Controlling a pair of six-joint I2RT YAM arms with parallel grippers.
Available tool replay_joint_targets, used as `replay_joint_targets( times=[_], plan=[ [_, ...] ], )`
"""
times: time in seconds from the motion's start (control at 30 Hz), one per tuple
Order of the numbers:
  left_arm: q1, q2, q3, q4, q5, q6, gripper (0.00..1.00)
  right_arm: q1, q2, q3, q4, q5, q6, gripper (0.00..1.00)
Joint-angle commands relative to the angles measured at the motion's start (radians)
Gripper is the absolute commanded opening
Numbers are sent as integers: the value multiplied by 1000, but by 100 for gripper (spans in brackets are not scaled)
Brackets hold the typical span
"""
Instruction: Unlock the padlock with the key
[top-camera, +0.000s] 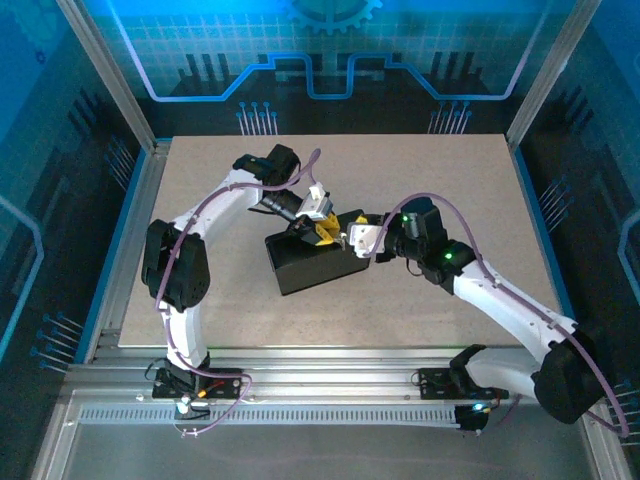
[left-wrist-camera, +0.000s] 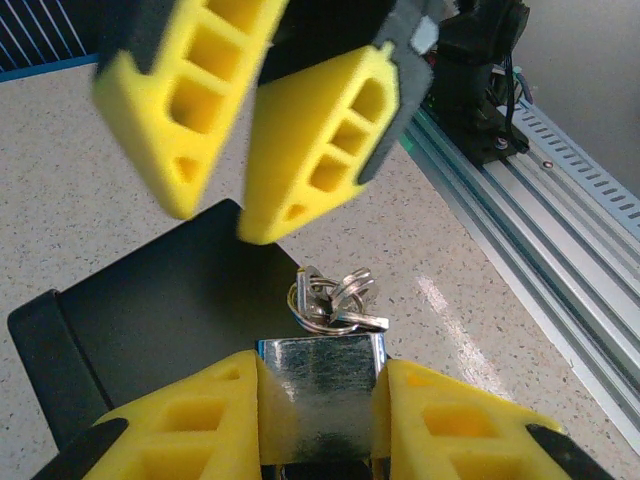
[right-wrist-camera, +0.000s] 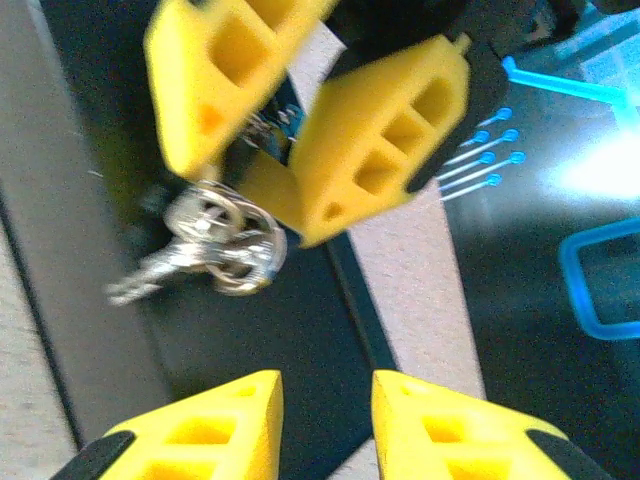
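**Two grippers meet over a black box**

On the left, the left gripper has its jaws clamped on the padlock, one yellow finger pressed against each side of the body. The body looks silvery in the left wrist view. The padlock is held just above the black box, which sits near the middle of the table. Against the padlock's far end lies a key ring carrying the key, a small silvery bunch. Whether the key sits in the lock cannot be told. To the right, the right gripper points at the bunch from the other side. Its jaws stand a narrow gap apart with nothing between them, near the key but not touching it.
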Motion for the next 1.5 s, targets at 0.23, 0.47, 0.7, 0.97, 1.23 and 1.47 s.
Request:
replay_joint_targets(
  times=[0.23,0.47,0.7,0.97,1.23,1.47],
  plan=[
    [9,-1,41,-12,89,35,0,12,60,-55,224,73,-99,29],
    [10,1,41,-10,90,35,0,49,36,-38,172,2,-55,27],
    [10,0,41,-6,92,32,0,73,11,-8,64,-27,-63,25],
    [10,2,39,-7,100,32,0,103,-24,-37,95,-36,-30,23],
    [10,-3,36,-7,99,31,0,119,4,-30,125,3,-49,24],
    [11,-5,25,6,90,26,0,78,-27,51,-60,-121,81,30]
  ],
)
